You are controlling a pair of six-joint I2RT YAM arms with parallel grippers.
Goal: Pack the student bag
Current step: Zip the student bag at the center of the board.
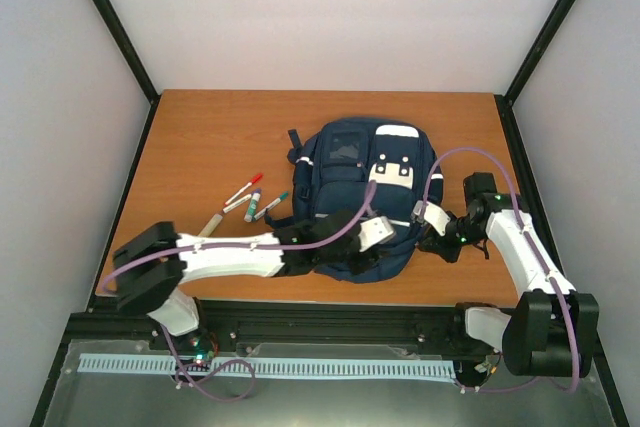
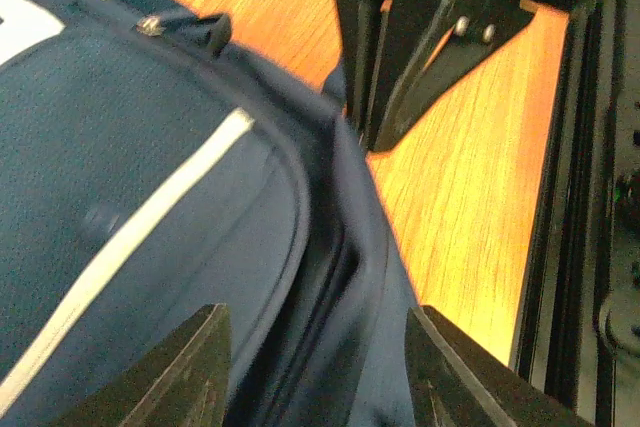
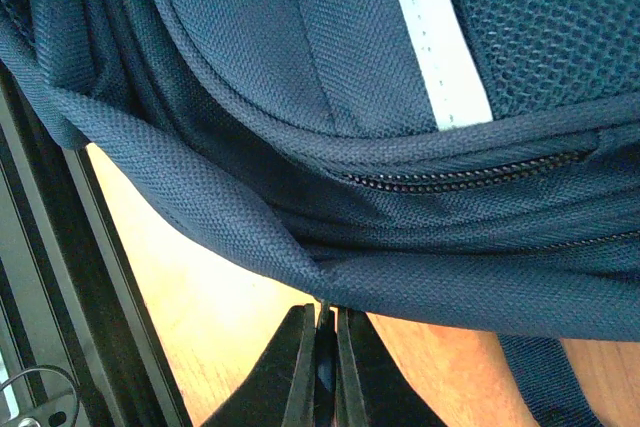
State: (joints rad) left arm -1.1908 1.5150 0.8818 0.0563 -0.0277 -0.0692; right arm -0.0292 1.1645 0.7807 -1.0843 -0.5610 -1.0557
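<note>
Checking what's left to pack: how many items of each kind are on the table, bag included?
student bag: 1
markers: 4 (red-capped marker, whitish marker, dark-capped marker, teal-capped marker)
beige stick-like item: 1, too small to identify
Total: 6
</note>
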